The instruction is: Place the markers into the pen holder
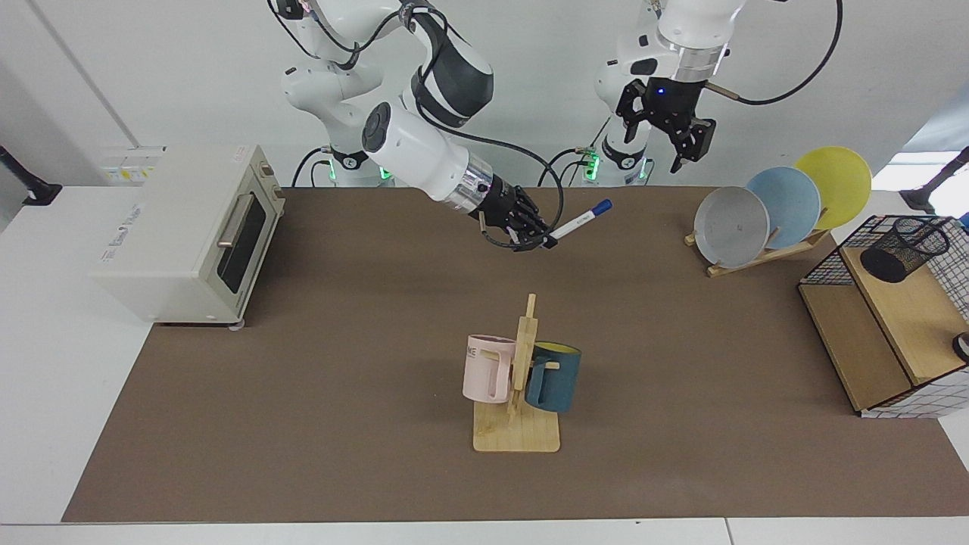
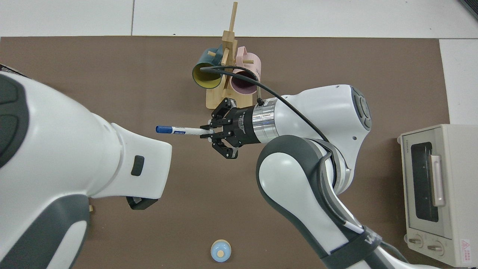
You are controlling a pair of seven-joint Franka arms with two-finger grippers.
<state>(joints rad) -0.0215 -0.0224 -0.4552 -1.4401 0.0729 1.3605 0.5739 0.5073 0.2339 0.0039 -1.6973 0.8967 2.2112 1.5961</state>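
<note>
Facing view: right claw (image 1: 546,241) grips marker (image 1: 581,219) end, cap outward.

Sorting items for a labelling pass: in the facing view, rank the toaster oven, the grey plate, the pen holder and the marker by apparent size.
1. toaster oven
2. grey plate
3. pen holder
4. marker, held by the right gripper

The pen holder sits nearer the camera, so its lead over the marker is unsure.

2 arms (image 1: 424,144): glossy white shells | dark grey joint bands | black cables | green base lights

pink mug (image 1: 488,369): "ME" | toaster oven (image 1: 189,235): side lettering unreadable | marker (image 1: 579,219): print illegible
</note>
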